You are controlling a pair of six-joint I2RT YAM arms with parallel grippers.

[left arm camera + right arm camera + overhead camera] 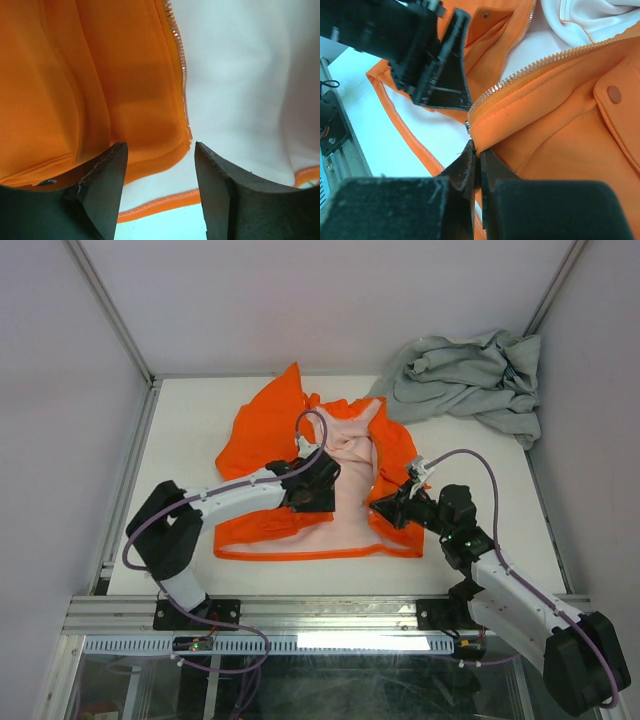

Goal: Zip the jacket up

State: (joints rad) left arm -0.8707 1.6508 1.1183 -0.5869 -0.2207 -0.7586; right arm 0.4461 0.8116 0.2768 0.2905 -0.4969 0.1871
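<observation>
**White table, orange jacket spread open**

White table (190, 420) fills the floor of a booth with pale walls (300, 300). Seen from above, the jacket (265, 430) lies spread on it with its front open. Its pale lining (345, 510) faces up between the two orange panels. A crumpled grey garment (460, 380) sits near the jacket's far right corner. The left gripper (320, 485) hangs over the jacket's left front edge, near the bottom end of the opening. The right gripper (385, 508) is raised at the jacket's right front edge, about as close to the hem. From this height I cannot tell how either pair of jaws stands.

From the left wrist, the jaws stand well apart and hold nothing. Beyond them lies the bottom corner of the jacket's left panel, where a row of zipper teeth (181, 65) ends. Lining spreads to the right of that row, and an orange-trimmed hem (160, 204) crosses below it.

From the right wrist, the jaws are pressed together. They pinch the jacket's right front edge at the bottom end of its own zipper row. A snap (614, 93) sits on a flap further along that panel. The left gripper's dark fingers (450, 75) hang above the jacket's other edge, across the strip of lining.
</observation>
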